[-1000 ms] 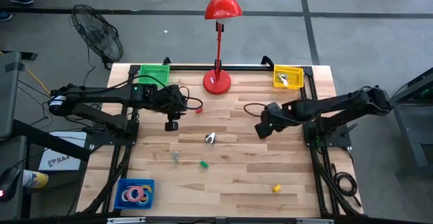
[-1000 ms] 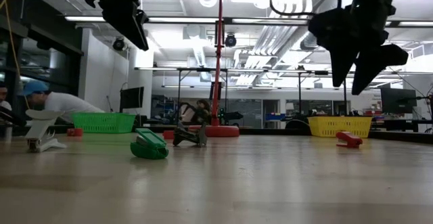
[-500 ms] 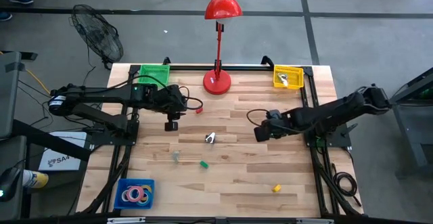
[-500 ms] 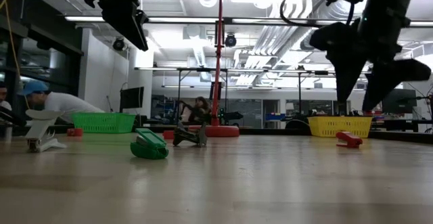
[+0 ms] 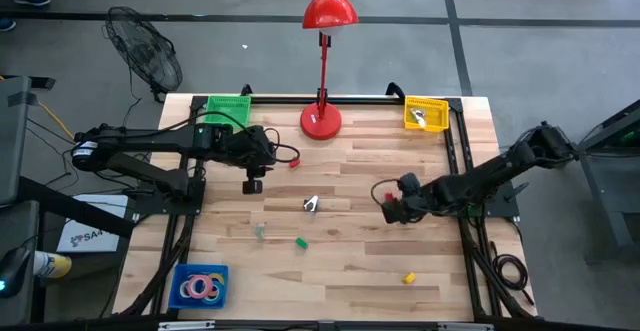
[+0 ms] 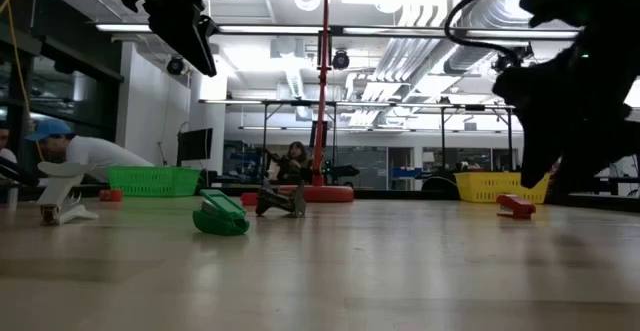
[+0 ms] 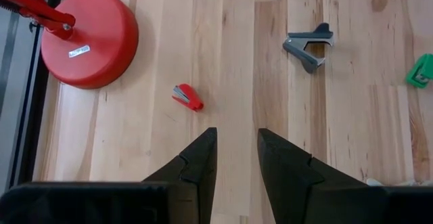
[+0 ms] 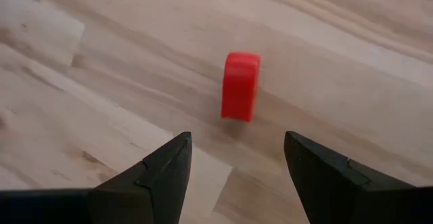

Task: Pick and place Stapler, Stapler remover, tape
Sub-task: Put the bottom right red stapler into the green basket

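Right pincer point(image 8: 233, 163) is low over the table point(image 5: 350, 271), fingers spread, with a small red stapler point(image 8: 240, 85) lying flat just ahead between them. I'd centre it, drop straight down and close across its narrow sides. Left pincer point(image 7: 235, 149) waits near the lamp base point(image 7: 88, 38), fingers slightly apart, holding nothing.
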Tool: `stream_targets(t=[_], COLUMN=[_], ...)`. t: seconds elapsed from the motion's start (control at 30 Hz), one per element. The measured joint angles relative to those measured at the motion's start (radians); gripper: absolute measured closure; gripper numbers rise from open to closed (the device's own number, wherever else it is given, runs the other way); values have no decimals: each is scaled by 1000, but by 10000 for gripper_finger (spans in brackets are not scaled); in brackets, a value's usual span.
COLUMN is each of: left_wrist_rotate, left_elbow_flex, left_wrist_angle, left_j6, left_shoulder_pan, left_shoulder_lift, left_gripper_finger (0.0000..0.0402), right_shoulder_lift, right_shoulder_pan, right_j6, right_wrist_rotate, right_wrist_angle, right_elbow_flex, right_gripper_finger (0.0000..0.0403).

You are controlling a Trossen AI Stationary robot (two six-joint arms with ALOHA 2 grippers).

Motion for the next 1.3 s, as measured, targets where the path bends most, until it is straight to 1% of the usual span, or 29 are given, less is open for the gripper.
stream_targets(t=[0.1, 0.23, 0.37, 0.53, 0.67, 0.8, 1.17, 1.3], left_wrist_rotate=[-1, -2, -2, -10, -12, -14, -26, -29], left_elbow_flex=[0, 0, 0, 0, 0, 0, 0, 0], left_wrist_angle=[0, 0, 0, 1, 1, 1, 2, 2], left_j6=[0, 0, 0, 6, 22, 24, 26, 26], left_shoulder_pan=[0, 0, 0, 0, 0, 0, 0, 0], left_shoulder_lift=[0, 0, 0, 0, 0, 0, 0, 0], left_gripper_finger=[298, 298, 298, 298, 298, 298, 298, 298], right_shoulder_lift=[51, 143, 238, 328, 372, 384, 385, 385], right_shoulder_pan=[55, 122, 179, 236, 255, 252, 207, 206], right_j6=[4, 47, 115, 260, 283, 290, 293, 294], right_wrist_rotate=[33, 83, 178, 312, 394, 413, 410, 405], right_wrist_angle=[9, 56, 83, 99, 124, 129, 123, 119], right_elbow_flex=[0, 1, 6, 10, 7, 6, 6, 6], right_gripper_finger=[176, 176, 176, 176, 176, 176, 176, 189])
